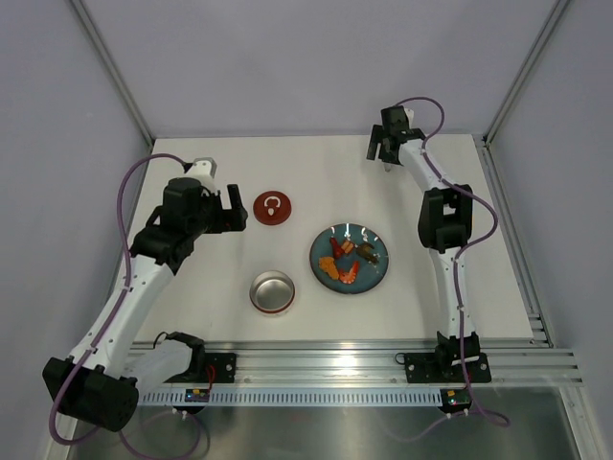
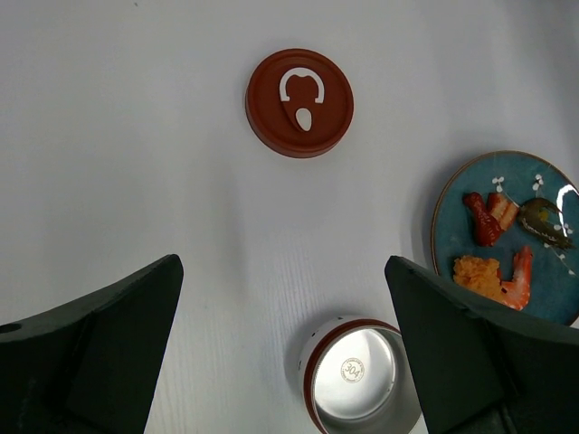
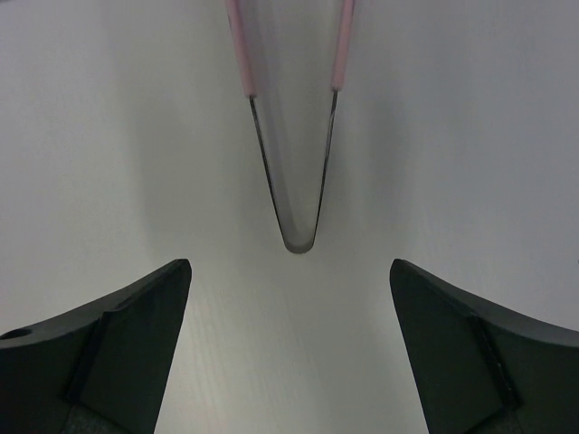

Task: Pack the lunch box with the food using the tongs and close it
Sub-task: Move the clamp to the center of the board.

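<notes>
The right gripper (image 3: 288, 264) is poised with its jaws spread wide and nothing between them, just above the tongs (image 3: 295, 244). These lie flat at the far right of the table (image 1: 316, 172), closed bend toward the gripper and pink-sleeved arms running away from it. The step in hand looks to be picking them up. I would come straight down with one finger outside each arm, a little beyond the bend, and close only until both are caught, so some spring is left for pinching food. The bend sits centred between the fingers, so little sideways correction seems needed. The left gripper (image 2: 282, 259) is likewise wide open and empty, hovering at the left just beside the dark red lid (image 2: 299, 102). The lunch box (image 1: 272, 291) stands open nearer the bases, with the food (image 1: 347, 261) on the teal plate (image 1: 378, 268) to its right. The tongs lie close to the table's far edge and not far from the frame rail (image 1: 505, 220), so lift first, then swing near and left toward the plate.
</notes>
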Robot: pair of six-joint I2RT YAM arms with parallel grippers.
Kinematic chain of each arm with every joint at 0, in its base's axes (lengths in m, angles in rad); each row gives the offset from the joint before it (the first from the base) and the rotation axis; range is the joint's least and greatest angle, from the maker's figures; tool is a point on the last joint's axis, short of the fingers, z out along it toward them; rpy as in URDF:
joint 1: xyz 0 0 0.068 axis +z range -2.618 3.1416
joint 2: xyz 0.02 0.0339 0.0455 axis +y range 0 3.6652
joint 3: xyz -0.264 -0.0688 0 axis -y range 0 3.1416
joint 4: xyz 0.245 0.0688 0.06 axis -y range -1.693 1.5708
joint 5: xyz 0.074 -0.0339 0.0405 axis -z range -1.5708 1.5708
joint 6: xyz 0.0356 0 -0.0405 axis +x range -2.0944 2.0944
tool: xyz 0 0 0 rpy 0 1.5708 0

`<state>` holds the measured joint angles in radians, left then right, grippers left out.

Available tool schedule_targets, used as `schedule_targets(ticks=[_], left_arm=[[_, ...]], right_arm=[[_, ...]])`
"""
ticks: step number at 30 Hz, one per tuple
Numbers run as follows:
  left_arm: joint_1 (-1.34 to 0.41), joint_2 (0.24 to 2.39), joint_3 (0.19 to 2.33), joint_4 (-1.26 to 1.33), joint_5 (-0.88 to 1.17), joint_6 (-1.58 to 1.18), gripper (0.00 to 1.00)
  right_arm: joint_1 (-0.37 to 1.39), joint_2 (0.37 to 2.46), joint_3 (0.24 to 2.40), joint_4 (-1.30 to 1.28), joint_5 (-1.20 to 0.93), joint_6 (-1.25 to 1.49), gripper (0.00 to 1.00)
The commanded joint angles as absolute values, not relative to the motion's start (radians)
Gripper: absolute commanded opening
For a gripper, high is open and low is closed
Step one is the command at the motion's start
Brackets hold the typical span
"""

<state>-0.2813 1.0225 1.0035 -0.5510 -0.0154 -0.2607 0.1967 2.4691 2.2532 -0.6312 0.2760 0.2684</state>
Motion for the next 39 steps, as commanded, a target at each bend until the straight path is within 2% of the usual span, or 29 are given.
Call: schedule_targets(ticks=[1,6,23,27,32,35,39], left_arm=[[-0.285,1.035,1.035,-0.514,-0.040,-0.249,0.99],[-0.285,1.039,1.035,-0.522,-0.057,-0.244,0.99],[-0.285,1.054,1.039,-0.525,-0.071,-0.242,0.99],[-0.285,1.051,1.038,-0.528,-0.074,-0.242,0.99],[-0.285,1.046,1.037,-0.535,-0.075,-0.245,0.99],[-0.285,1.040,1.037,-0.537,-0.075,-0.250,0.99],[-0.285,1.031,1.037,-0.538,-0.072,-0.255,0.99]], right_arm=[[0.181,2.561,2.407,-0.687,0.304,0.242,0.99],[0.172,2.637,2.529,-0.689,0.279,0.236,0.99],[0.166,2.737,2.588,-0.667,0.244,0.230,0.72],[0.167,2.741,2.582,-0.660,0.238,0.233,0.59],[0.166,2.708,2.534,-0.635,0.242,0.235,0.34],[0.166,2.665,2.469,-0.615,0.230,0.241,0.25],[0.167,2.556,2.318,-0.572,0.206,0.255,0.21]])
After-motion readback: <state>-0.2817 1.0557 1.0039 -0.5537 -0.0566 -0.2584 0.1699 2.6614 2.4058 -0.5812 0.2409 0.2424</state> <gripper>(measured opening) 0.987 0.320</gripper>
